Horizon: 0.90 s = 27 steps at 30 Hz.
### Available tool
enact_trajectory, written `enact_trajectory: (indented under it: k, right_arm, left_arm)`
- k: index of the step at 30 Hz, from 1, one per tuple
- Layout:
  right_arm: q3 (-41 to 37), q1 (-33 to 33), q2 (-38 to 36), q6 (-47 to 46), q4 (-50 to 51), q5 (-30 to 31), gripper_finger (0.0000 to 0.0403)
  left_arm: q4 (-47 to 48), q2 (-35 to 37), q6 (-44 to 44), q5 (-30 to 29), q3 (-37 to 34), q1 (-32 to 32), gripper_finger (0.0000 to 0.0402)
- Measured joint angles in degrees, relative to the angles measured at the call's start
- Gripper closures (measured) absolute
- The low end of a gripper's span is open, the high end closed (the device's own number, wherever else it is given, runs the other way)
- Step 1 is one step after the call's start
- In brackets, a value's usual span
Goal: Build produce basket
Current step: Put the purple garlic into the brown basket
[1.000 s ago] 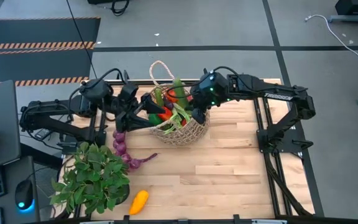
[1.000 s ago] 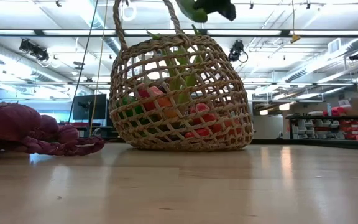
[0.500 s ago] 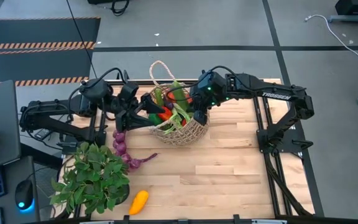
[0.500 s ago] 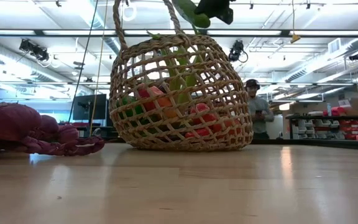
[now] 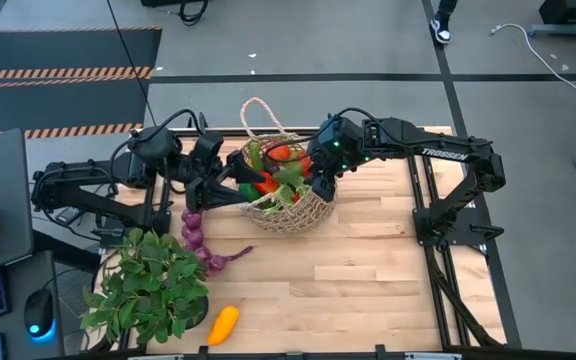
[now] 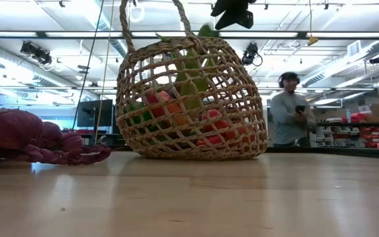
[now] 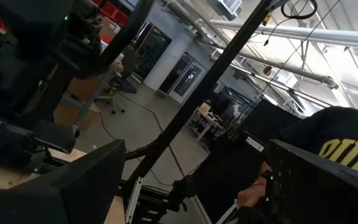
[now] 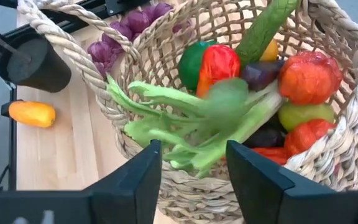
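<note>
A leafy green potted plant [image 5: 148, 285] is seen on the worktop [image 5: 368, 270], left of the basket [image 5: 286, 205] and nearer the front edge, with a yellow squash [image 5: 224, 323] beside it and a purple string [image 5: 203, 245] between it and the basket. The left end effector [image 5: 230, 180] is held at the left rim of the basket, its fingers spread wide. The basket is placed at the back middle of the worktop and is filled with produce [image 8: 253, 81]. A leek [image 8: 191, 124] is seen loose over the produce. The right end effector [image 5: 320, 170] is kept above the right rim of the basket, fingers parted, nothing pinched. A person [image 6: 288, 118] is seen right of the basket, in the room behind.
</note>
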<state>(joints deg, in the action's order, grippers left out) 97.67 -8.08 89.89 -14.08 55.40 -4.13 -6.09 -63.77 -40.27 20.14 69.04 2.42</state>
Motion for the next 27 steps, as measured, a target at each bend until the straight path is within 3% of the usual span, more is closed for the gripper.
enact_trajectory:
  k: [9,18,27]
  right_arm:
    - [0.0,0.0,0.0,-5.6,-2.4,0.2,0.0184]
    - [0.0,0.0,-1.6,-11.1,-4.4,0.1,0.0183]
    - [0.0,-0.3,-7.9,-13.5,-4.5,9.0,0.0183]
  left_arm:
    - [-0.1,0.0,-2.2,0.0,0.0,0.0,0.0005]
    - [0.2,0.0,-5.7,-0.4,0.0,0.0,0.0005]
    - [10.3,-0.6,-4.4,-5.9,0.0,0.0,0.0005]
